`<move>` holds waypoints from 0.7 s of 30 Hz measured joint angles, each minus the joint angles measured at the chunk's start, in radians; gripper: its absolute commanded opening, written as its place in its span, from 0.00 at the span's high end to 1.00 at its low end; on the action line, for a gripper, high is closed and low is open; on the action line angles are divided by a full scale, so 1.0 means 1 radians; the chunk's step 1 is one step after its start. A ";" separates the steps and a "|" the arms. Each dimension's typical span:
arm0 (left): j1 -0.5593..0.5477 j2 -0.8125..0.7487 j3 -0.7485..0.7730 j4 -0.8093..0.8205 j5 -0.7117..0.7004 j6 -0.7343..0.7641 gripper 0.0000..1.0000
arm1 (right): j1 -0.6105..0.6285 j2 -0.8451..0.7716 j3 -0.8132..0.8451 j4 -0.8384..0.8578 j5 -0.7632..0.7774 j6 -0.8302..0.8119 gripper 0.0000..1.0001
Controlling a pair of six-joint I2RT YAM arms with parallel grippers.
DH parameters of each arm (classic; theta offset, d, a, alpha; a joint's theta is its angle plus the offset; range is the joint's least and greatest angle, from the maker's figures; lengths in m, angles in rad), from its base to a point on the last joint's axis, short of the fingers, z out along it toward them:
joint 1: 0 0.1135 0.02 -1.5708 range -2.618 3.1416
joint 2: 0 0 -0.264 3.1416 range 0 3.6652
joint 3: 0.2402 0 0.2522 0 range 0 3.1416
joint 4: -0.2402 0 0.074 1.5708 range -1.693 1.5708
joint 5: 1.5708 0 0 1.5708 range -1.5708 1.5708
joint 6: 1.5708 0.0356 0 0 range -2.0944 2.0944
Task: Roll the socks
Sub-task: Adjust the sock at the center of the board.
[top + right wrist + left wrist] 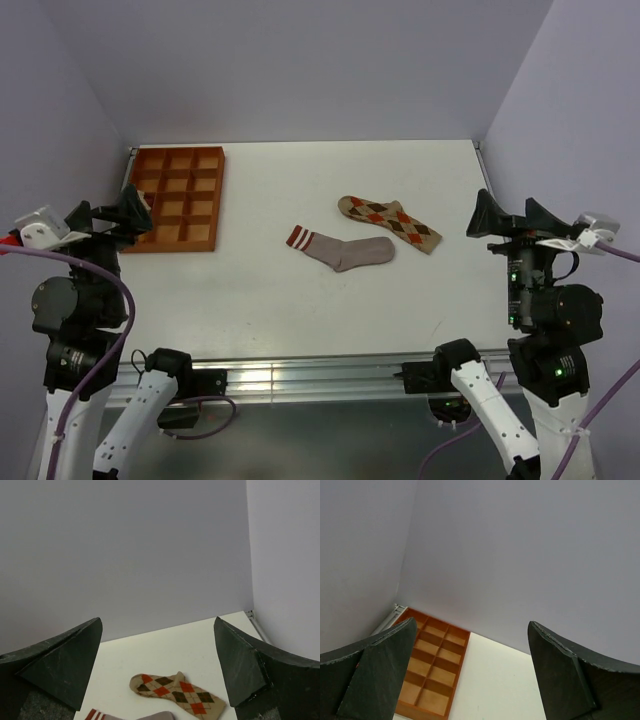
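Grey-brown sock (343,250) beside argyle sock (390,222) on table (300,180)
Argyle lies farther, rightward; left gripper (470,630) and right gripper (157,625) spread apart.

the right wrist view's bottom edge cuts the grey sock (152,715), leaving only its striped cuff and a sliver of grey. in the left wrist view, a finger (375,675) of the left gripper (471,623) hides the tray's (437,660) near left part. both of that gripper's fingers run off the bottom edge.
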 measured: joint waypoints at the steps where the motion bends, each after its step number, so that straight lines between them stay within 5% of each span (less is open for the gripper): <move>1: 0.000 0.005 -0.002 0.002 0.007 -0.006 0.01 | 0.000 0.011 0.000 -0.001 -0.005 0.012 0.00; 21: -0.003 0.366 -0.114 -0.019 0.470 -0.156 0.00 | 0.002 0.647 0.035 -0.085 -0.222 0.361 0.00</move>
